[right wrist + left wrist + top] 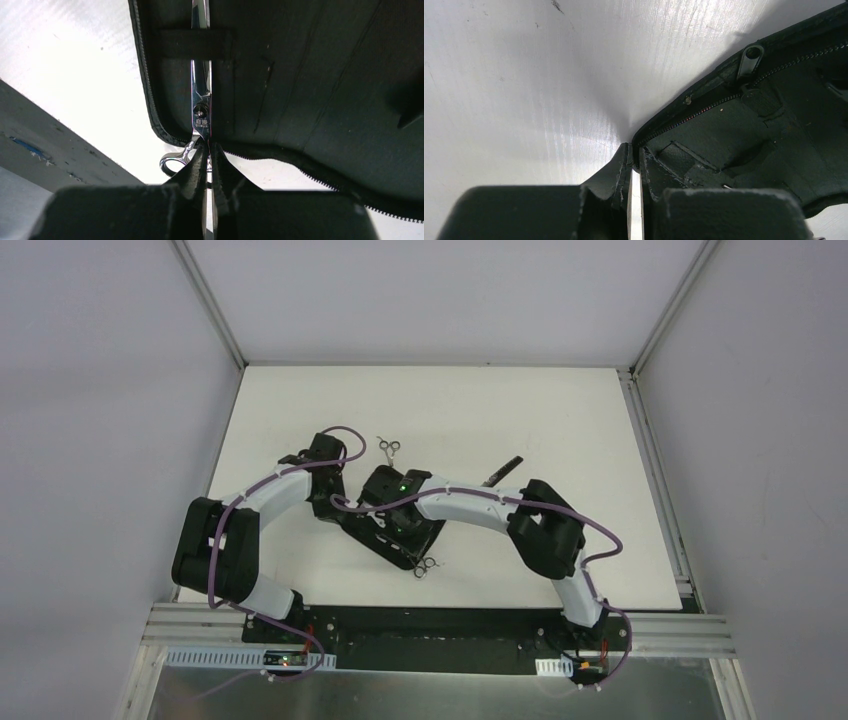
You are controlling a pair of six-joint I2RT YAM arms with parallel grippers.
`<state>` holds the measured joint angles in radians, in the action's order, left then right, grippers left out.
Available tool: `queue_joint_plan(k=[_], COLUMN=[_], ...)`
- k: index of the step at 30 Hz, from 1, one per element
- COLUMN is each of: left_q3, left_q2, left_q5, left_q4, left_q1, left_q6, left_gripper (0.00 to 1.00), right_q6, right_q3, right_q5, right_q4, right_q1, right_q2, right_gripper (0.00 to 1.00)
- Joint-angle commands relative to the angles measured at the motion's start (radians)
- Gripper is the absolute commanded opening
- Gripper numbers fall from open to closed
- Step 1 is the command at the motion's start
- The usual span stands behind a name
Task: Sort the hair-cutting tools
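An open black zip case (372, 536) lies in the middle of the white table. My left gripper (635, 152) is shut on the case's zipped rim (704, 107) at its left corner. My right gripper (209, 150) is shut on the shank of silver ring-handled scissors (201, 107). Their blades run under an elastic strap (195, 44) inside the case, and their rings (428, 566) stick out past its near edge. A second pair of silver scissors (390, 448) has its rings sticking out past the case's far edge. A thin dark stick-like tool (503, 472) lies to the right.
The right arm crosses over the case and hides most of its inside in the top view. The table's near edge and a grey rail (45, 150) lie close to the right gripper. Grey walls close in the table on three sides.
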<state>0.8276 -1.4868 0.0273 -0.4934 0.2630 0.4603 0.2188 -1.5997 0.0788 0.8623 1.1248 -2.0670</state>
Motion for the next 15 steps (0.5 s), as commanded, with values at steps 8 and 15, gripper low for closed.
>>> queue_joint_plan(k=[8,15], left_q3=[-0.003,-0.003], left_q2=[-0.031,-0.037], left_q5=[0.054,0.057], left_q4=[0.001,0.001], left_q1=[0.03,0.038], left_q6=[-0.004,-0.005], left_gripper=[0.05,0.06], right_q6=[0.058,0.061], right_q3=[-0.128,-0.164], right_q5=[-0.057,-0.073], right_q4=[-0.021,-0.022], right_q1=[0.016,0.024], right_q2=[-0.063,-0.095], right_gripper=[0.0,0.0])
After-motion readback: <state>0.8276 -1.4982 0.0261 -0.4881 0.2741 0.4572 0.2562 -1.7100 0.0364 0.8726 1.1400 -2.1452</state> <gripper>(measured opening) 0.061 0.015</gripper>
